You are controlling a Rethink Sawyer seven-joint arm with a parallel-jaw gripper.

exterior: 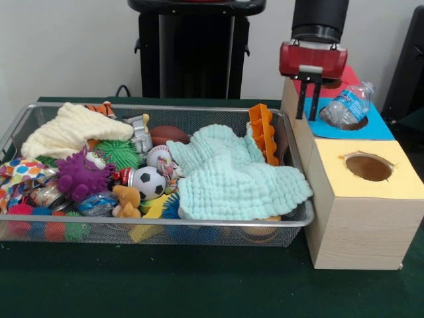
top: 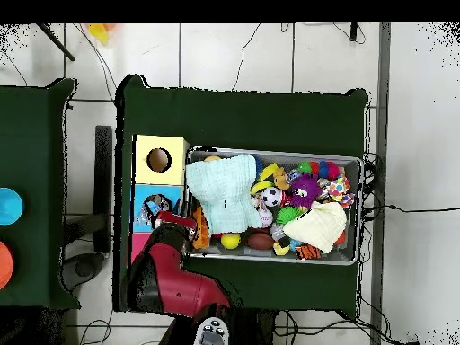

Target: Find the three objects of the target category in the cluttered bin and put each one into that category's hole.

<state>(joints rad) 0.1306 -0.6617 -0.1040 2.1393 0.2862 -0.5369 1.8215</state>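
Note:
The wire mesh bin (exterior: pixel 165 107) holds several toys and cloths; it also shows in the overhead view (top: pixel 359 211). Three wooden boxes stand at its right end. The blue-topped box (exterior: pixel 377 127) is the middle one, and a clear plastic water bottle (exterior: pixel 349 106) sits tilted in its hole (exterior: pixel 354 124). My gripper (exterior: pixel 306 116) hangs over the bin's far right corner, just left of the blue box. It is open and empty. In the overhead view the gripper (top: pixel 176 218) is between the bin and the blue box (top: pixel 142 199).
A yellow-topped box (exterior: pixel 369 167) stands in front of the blue one, a red-topped box (exterior: pixel 344 83) behind it. In the bin lie mint cloths (exterior: pixel 232 175), a cream cloth (exterior: pixel 73 129), a purple spiky toy (exterior: pixel 79 175), a soccer ball (exterior: pixel 149 182) and an orange plastic toy (exterior: pixel 263 132).

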